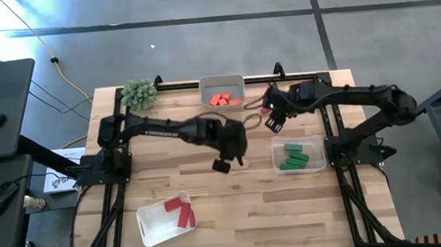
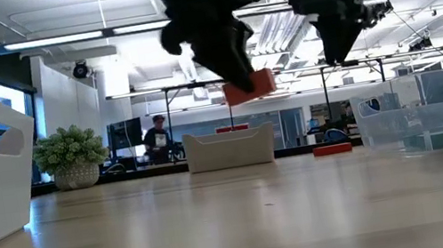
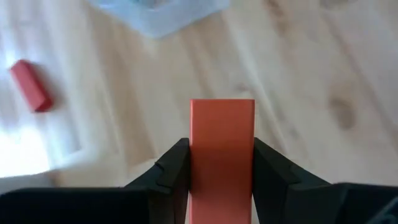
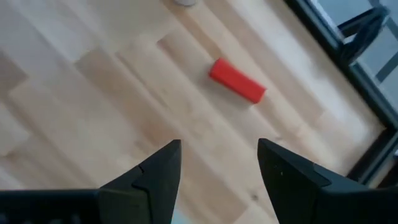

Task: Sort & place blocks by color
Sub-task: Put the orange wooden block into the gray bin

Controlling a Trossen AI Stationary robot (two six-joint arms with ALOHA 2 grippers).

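Note:
My left gripper [image 3: 221, 162] hangs above the middle of the table [image 1: 209, 172], shut on an orange-coral block [image 3: 222, 143]. In the low view the block [image 2: 249, 86] shows well above the tabletop. My right gripper [image 4: 219, 152] is open above the far right part of the table, holding nothing. A red block [image 4: 237, 79] lies flat on the wood ahead of it and also shows in the low view [image 2: 332, 149]. More orange blocks [image 1: 222, 99] lie in the far tray. Green blocks [image 1: 294, 157] fill the right tray, and red blocks [image 1: 180, 211] lie in the near-left tray. My left gripper pinches the orange-coral block by its two opposite long sides [image 3: 194, 155] between its two fingers. The fingers slant down from above. The block's free end [image 3: 222, 109] sticks out past the fingertips. It is lifted clear of the table and tilted.
A spiky green plant ball [image 1: 139, 92] stands at the far left corner. The far tray [image 1: 221, 82] stands at the back middle, the clear tray [image 1: 317, 161] on the right and the white tray [image 1: 153, 225] near the left. Bare wood lies between them.

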